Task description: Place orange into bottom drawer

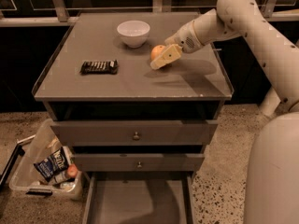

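The orange (157,51) rests on the grey cabinet top (93,85), right of centre and just right of the white bowl. My gripper (161,60) reaches in from the right, low over the top. Its cream tip lies against the orange's near right side and covers part of it. The bottom drawer (112,204) is pulled out at floor level below the cabinet. Its flat grey floor shows and nothing lies in it.
A white bowl (133,32) stands at the back centre of the top. A dark snack bar (98,66) lies to the left. Two shut drawer fronts with knobs (136,135) are above the open drawer. A clear bin of snacks (46,169) sits on the floor at the left.
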{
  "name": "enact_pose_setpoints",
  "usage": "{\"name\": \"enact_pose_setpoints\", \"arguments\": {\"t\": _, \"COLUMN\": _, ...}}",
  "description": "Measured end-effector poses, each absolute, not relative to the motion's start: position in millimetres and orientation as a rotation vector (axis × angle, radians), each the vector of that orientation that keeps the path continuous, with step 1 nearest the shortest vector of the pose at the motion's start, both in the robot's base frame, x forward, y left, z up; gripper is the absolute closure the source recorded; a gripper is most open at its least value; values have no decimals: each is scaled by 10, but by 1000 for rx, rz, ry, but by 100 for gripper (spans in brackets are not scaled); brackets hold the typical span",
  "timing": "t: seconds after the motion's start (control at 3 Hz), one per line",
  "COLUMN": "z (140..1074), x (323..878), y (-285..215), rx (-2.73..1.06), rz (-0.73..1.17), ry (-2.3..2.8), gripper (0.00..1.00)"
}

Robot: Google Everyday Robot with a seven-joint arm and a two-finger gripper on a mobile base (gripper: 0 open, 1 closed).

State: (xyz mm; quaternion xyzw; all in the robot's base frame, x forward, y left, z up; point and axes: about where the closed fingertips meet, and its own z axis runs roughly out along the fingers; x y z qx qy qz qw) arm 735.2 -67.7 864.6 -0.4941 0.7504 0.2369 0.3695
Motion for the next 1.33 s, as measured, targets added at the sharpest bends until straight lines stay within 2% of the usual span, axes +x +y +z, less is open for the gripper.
{"name": "enact_pose_setpoints", "arguments": {"t": 1.0, "z": 8645, "x": 7353, "y": -676, "rx": -1268, "rz": 608, "ry": 1926, "gripper": 89}}
{"name": "enact_pose_setpoints", "arguments": {"t": 1.33, "z": 8645, "x": 7351, "y": -676, "rx": -1269, "rz": 608, "ry": 1926, "gripper": 100}}
